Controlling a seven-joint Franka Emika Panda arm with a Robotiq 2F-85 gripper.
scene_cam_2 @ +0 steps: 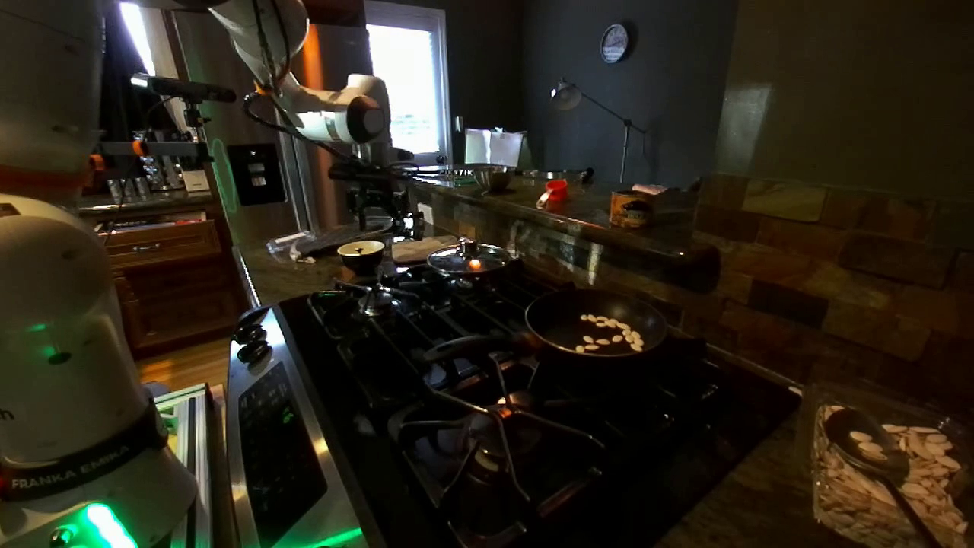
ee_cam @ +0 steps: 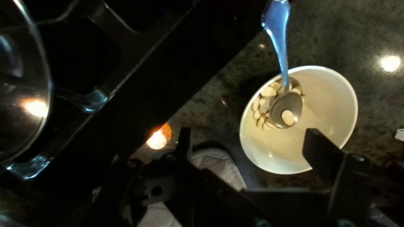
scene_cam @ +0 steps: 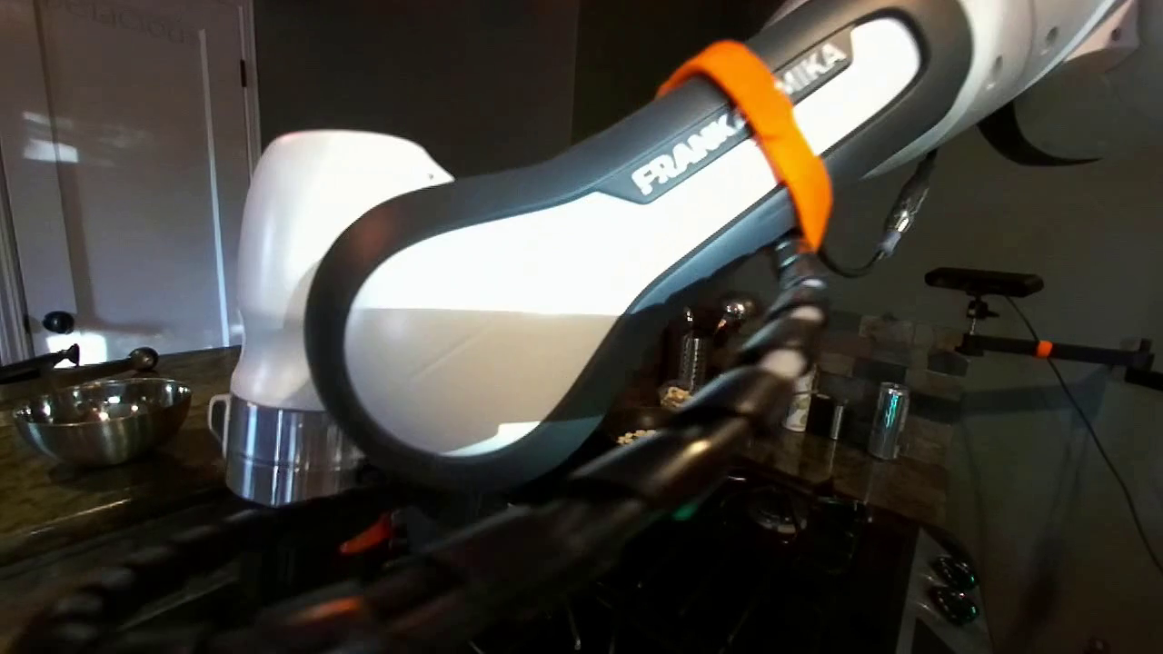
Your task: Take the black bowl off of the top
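The black bowl [scene_cam_2: 361,261] stands upright on the counter beyond the stove, dark outside and pale inside. In the wrist view the bowl [ee_cam: 284,148] holds several pale seeds and a metal spoon [ee_cam: 285,108] with a blue-lit handle. My gripper [ee_cam: 249,130] is open, its fingers wide apart with nothing held between them. One finger overlaps the bowl's near rim in the wrist view; the other is left of the bowl, over the counter. In an exterior view the gripper [scene_cam_2: 399,217] hangs above and slightly right of the bowl. The arm hides bowl and gripper in the remaining exterior view.
A glass lid [scene_cam_2: 468,259] sits at the stove's far end, beside a wooden board [scene_cam_2: 418,250]. A pan [scene_cam_2: 548,346] with seeds is on the stove. The raised ledge holds a steel bowl [scene_cam_2: 493,179], red cup [scene_cam_2: 555,190] and can [scene_cam_2: 631,209]. A seed tub [scene_cam_2: 932,479] stands nearby.
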